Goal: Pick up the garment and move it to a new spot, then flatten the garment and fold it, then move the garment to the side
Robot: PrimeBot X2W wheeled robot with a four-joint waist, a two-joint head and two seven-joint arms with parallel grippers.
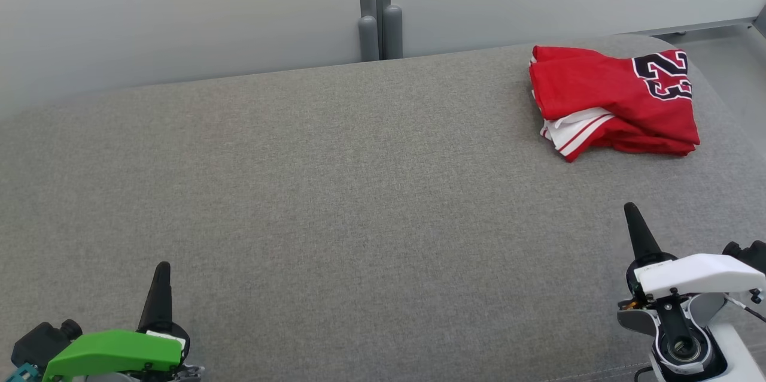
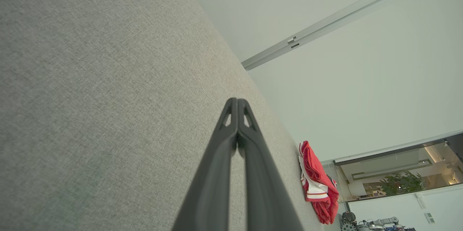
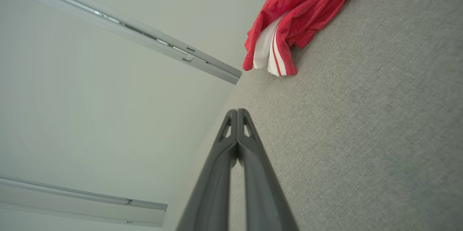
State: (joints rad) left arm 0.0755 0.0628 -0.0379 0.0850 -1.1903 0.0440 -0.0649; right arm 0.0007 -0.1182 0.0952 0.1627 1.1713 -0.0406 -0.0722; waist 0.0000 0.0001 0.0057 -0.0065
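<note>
Running bright and even in all three views, under soft, diffuse light with no glare or hard highlights. Casting only a thin, faint shadow beneath the near edge of the garment (image 1: 610, 100) on the grey fabric surface (image 1: 335, 202). Rendering the weave crisply, without motion blur. Tinting the wall (image 2: 361, 89) slightly green in both wrist views. Curving the surface's far edge there and stretching everything toward the corners. Glowing warmer inside the lit room (image 2: 405, 173) at the left wrist view's lower right.
</note>
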